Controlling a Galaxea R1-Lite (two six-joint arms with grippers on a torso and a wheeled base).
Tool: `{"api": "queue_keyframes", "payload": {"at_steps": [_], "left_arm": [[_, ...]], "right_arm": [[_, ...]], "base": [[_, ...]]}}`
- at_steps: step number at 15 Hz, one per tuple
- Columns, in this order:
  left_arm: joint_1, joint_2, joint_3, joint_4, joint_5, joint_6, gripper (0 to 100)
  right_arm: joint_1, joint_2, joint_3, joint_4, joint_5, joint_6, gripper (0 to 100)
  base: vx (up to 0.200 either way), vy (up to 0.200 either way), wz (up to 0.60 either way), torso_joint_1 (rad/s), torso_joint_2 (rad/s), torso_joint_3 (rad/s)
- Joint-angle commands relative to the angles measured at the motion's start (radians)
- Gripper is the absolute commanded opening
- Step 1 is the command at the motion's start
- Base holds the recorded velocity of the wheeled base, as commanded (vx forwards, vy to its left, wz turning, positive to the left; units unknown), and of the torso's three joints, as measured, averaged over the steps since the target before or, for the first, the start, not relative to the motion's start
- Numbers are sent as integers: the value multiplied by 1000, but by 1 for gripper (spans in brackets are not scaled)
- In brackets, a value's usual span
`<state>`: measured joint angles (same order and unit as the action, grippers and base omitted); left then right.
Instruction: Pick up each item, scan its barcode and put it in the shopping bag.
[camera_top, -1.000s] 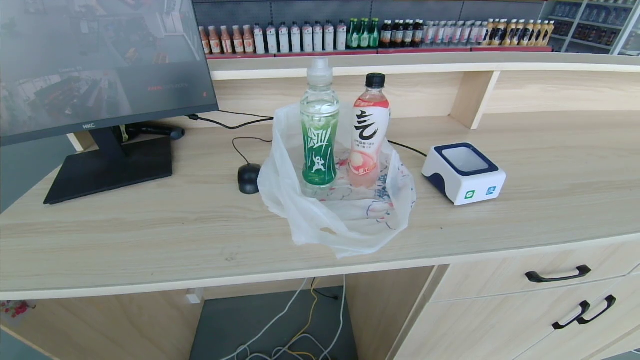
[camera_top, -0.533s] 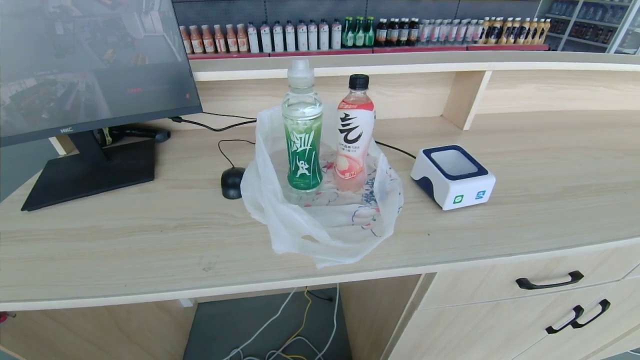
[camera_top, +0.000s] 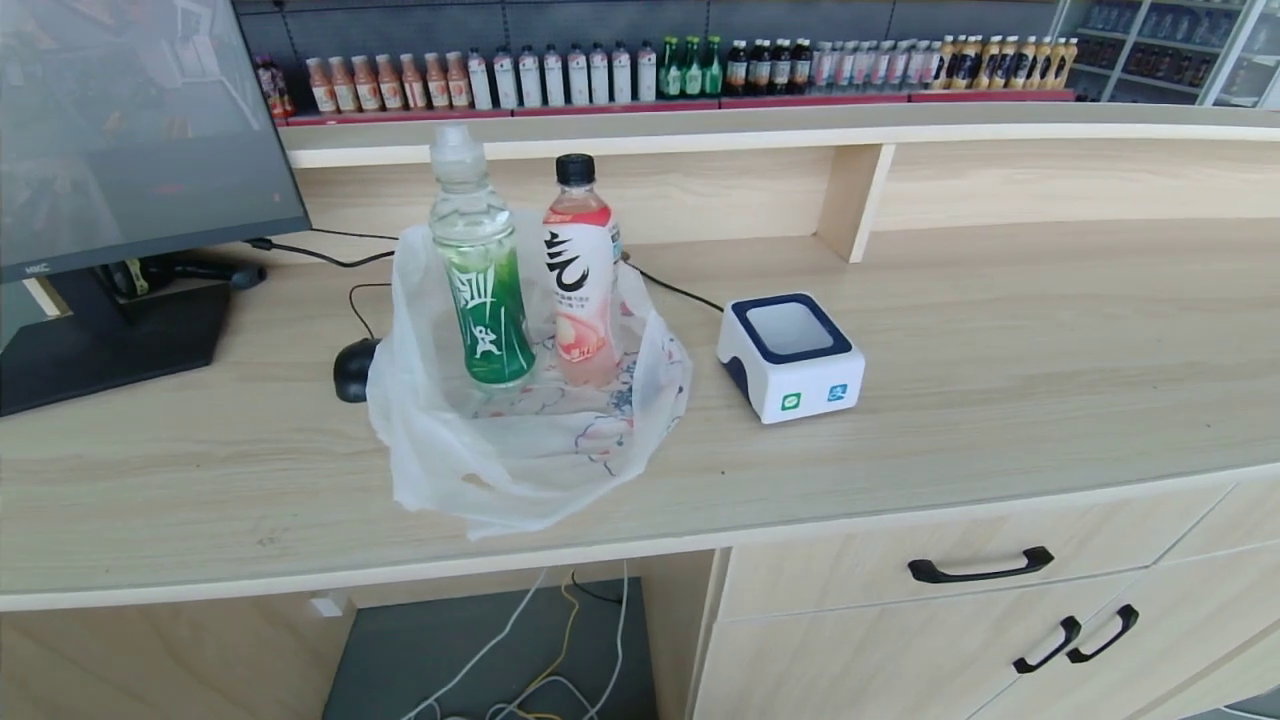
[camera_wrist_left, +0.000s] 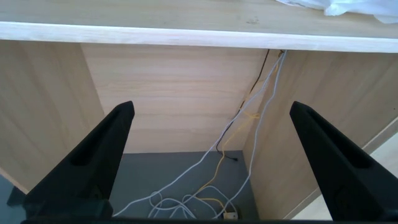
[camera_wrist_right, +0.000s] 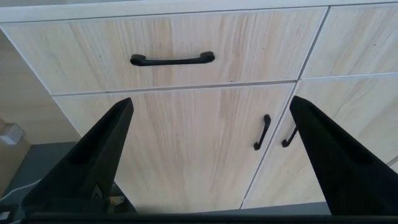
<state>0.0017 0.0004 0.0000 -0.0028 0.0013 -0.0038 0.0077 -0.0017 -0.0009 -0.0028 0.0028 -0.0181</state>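
A green-labelled bottle and a pink peach-labelled bottle stand upright inside the white plastic shopping bag on the wooden counter. The white and blue barcode scanner sits to the right of the bag. My left gripper hangs open below the counter edge, facing the cable gap under the counter. My right gripper is open too, low in front of the drawers, with nothing between its fingers.
A monitor on a black stand, a black mouse and cables sit left of the bag. A raised shelf runs along the counter's back. Drawers with a black handle lie below right; loose cables on the floor.
The head camera has moved sideways to the right with me, so the whole scene has shifted left in the picture. The bottles, bag and scanner keep their places on the counter.
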Motion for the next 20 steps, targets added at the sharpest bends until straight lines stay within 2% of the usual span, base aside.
{"api": "queue_keyframes", "payload": {"at_steps": [1,14,20], "left_arm": [[0,0,0,0,0,1,100],[0,0,0,0,0,1,100],[0,0,0,0,0,1,100]], "right_arm": [[0,2,-1,0,0,0,100],[0,2,-1,0,0,3,100],[0,2,-1,0,0,3,100]], "base": [[0,-200,0,2,7,7],[0,-200,0,2,0,1],[0,0,0,0,0,0]]}}
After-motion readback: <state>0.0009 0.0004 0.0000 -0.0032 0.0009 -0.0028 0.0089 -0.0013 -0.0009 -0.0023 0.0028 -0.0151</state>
